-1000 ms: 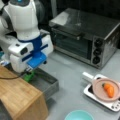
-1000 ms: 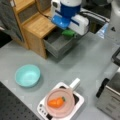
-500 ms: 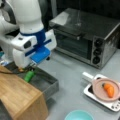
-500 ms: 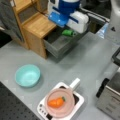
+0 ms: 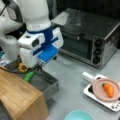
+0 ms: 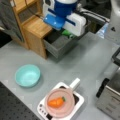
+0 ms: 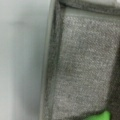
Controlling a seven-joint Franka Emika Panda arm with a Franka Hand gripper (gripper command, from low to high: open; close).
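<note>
The gripper (image 5: 37,67) hangs over the open grey drawer (image 5: 46,83), down by a green vegetable (image 5: 29,76) lying inside; whether its jaws are apart or closed I cannot tell, the blue-and-white hand hides them. In a front view a yellow-orange piece (image 5: 22,68) sits just beside the green one, while in a front view only a sliver of the green vegetable (image 6: 67,33) peeks out past the hand. The wrist view shows just the drawer's felt floor (image 7: 85,67) and wall, with a green corner (image 7: 101,116) at the bottom. Well apart, a carrot (image 6: 57,102) rests in a pink pan (image 6: 68,105), near a teal bowl (image 6: 27,75) and a toaster oven (image 5: 87,35).
</note>
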